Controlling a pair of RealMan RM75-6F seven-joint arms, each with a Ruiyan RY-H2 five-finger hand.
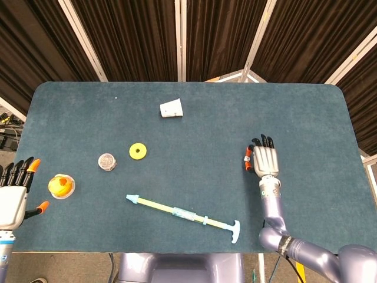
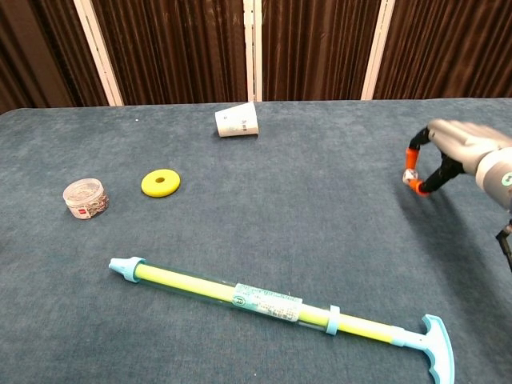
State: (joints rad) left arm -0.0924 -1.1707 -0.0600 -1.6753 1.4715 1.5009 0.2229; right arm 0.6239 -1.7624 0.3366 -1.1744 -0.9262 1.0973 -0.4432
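the left hand [image 1: 13, 197] hangs off the bench's [image 1: 194, 194] left edge in the head view, fingers apart and holding nothing; the chest view does not show it. just beside it on the blue cloth sits a small clear dish with a yellow and orange toy [image 1: 60, 186]. further right stand a little jar of silvery bits [image 2: 85, 198] and a flat yellow ring [image 2: 160, 182], near each other but apart. behind them a white paper cup [image 2: 237, 121] lies on its side, its mouth turned toward the right.

in front, a long yellow pump [image 2: 276, 305] lies flat on the bench, its long axis running from the pale blue nozzle at the left, further back, to the blue t-handle at the near right. it lies well apart from both hands.

at the right, the right hand [image 1: 264, 161] is raised a little above the cloth, palm down, its fingers pointing toward the far edge. its orange fingertips [image 2: 414, 150] pinch a small white die [image 2: 409, 175], which sits clear of the bench in the chest view. the die is too small to show which face is turned up. nothing lies between this hand and the pump's handle.
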